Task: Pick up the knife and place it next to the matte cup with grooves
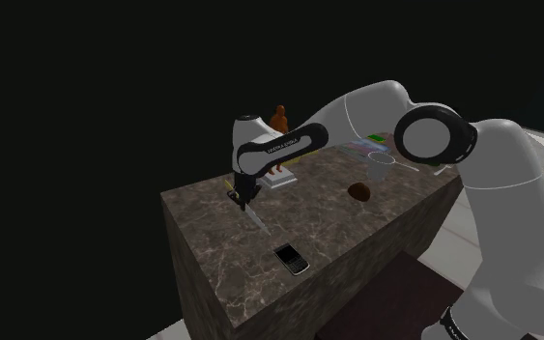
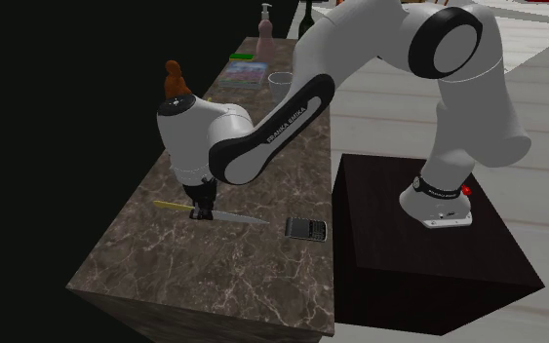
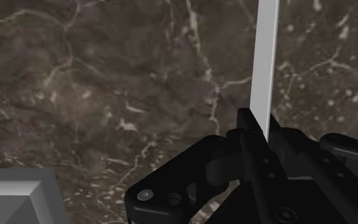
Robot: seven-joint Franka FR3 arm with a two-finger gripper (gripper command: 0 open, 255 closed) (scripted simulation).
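Pinching the knife [image 2: 225, 217] in the claw [image 2: 202, 211], fingers [image 3: 248, 137] drawn almost together on the thin metal just beside the handle [image 2: 173, 206]. Judging the step in hand to be the lift off the table [image 2: 262, 283].

Doing it well:
- Raising straight up before swinging anywhere, so as not to be scraping the tip along the stone.
- Watching for droop, since gripping this close to the handle is leaving most of the blade [image 3: 264, 63] hanging out on one side.
- Moving slowly, because a narrow flat piece is apt to be pivoting between the pads.
- Carrying high over the black phone [image 2: 306, 230] lying just beside the blade tip.
- Heading toward the pale cup [image 2: 282, 82], standing well apart at the far end of the table.
- Lowering flat beside that cup without nudging it.

Looking slim and long: a yellowish handle on one end, a straight pale grey blade on the other. Lying crosswise on the dark veined table, apparently not yet raised, though hard to be telling for certain.
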